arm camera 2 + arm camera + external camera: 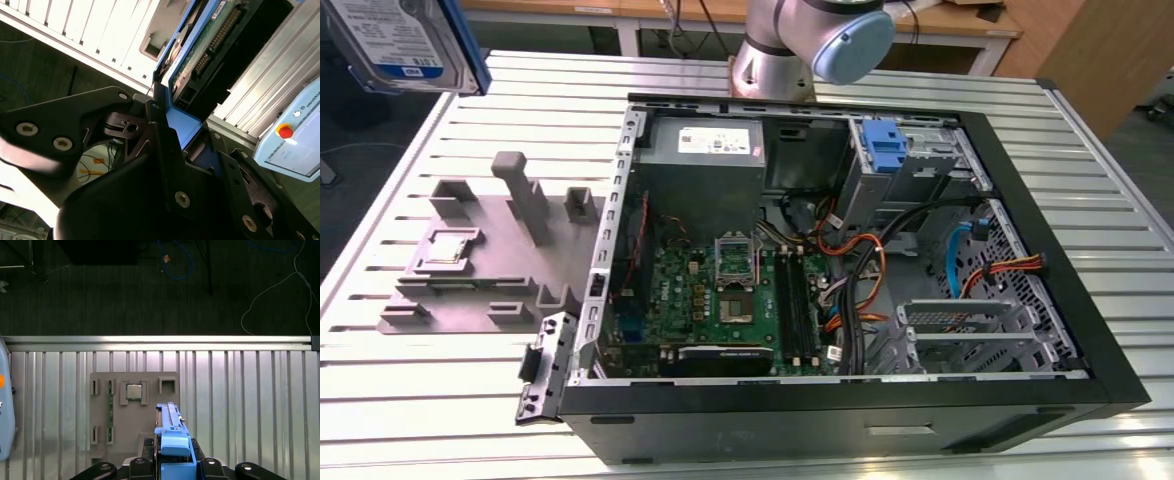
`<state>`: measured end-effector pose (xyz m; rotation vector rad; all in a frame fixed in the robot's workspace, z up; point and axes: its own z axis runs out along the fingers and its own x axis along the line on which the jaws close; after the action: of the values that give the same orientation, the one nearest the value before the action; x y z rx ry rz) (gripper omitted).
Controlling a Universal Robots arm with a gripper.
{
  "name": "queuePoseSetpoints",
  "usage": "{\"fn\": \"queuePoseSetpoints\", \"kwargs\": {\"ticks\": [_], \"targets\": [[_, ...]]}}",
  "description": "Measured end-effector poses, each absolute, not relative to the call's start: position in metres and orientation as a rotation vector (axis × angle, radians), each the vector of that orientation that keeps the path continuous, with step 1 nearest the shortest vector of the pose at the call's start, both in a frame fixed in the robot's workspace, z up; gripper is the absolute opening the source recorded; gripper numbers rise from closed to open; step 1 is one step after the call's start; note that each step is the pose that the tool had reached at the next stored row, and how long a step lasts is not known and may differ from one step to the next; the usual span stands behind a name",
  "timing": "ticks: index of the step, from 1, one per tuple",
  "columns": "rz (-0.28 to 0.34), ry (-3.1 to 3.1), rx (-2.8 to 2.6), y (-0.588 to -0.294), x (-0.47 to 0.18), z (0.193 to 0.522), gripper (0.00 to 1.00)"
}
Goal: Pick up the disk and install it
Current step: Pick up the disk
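Note:
The disk (pixel 398 42) hangs high over the far corner of the table on the exterior view's left, its white-and-blue label facing the camera. In the second wrist view its green circuit-board side (pixel 210 35) and a blue rail show, with my gripper (pixel 180 135) shut on it between black fingers (pixel 165 150). The first wrist view shows the disk (pixel 170 432) edge-on, blue rail outward, clamped in the gripper (pixel 172 462) above the grey fixture plate (pixel 132 415).
An open computer case (pixel 1107 330) lies on the slatted metal table (pixel 427 400), with a motherboard (pixel 720 300), a grey power supply (pixel 707 145) and a blue bracket (pixel 887 150) in its drive bay. The fixture plate (pixel 480 260) holds a chip (pixel 133 391). A pendant (pixel 295 140) lies nearby.

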<state>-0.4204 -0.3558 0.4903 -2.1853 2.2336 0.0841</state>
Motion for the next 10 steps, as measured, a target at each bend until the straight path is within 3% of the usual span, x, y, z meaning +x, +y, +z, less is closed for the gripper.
{"fn": "queuePoseSetpoints", "kwargs": {"ticks": [10], "targets": [[0.084,2.234,-2.185,-0.3591,-0.4133,0.4933,0.37]]}}
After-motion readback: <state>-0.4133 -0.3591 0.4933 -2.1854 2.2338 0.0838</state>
